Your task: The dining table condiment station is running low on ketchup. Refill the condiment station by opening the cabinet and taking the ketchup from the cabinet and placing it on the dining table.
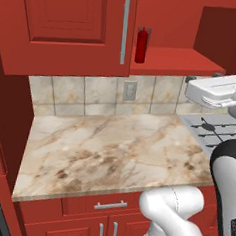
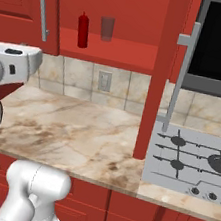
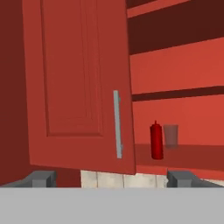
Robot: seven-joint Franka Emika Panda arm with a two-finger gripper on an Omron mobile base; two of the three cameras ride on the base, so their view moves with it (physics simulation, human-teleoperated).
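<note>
Ketchup (image 3: pixel 156 141): a slim all-red squeeze bottle with a tapered nozzle, seen upright on the lowest shelf of the cabinet (image 1: pixel 67 25), in the opened right-hand half, just beside the handle edge of the closed left door.
Handling: judged light and thin-walled — plastic that would give under a hard squeeze, and smooth enough to slip if pinched at the nozzle.
Hold: best taken around the straight body at about mid-height, jaws level, with only modest pressure; the tall narrow shape is likely to tip if nudged near the top.
Neighbour: a clear grey glass (image 2: pixel 107 28) stands close beside the bottle, slightly behind it — a sideways approach from that side could knock it.
Gripper (image 3: pixel 112 178): jaws spread fully apart with nothing between them, well short of the shelf, pointed up at the cabinet.
Cabinet surfaces: red painted wood, raised-panel door, long vertical silver bar handle (image 3: pixel 117 124); the shelf is flat and matte red.
Counter (image 1: pixel 107 149): beige-brown veined marble, polished, backed by matching tiles.
Cooktop (image 2: pixel 190 163): grey steel with dark burner grates, to the right.
Stage: door judged open enough; bottle not yet reached.
</note>
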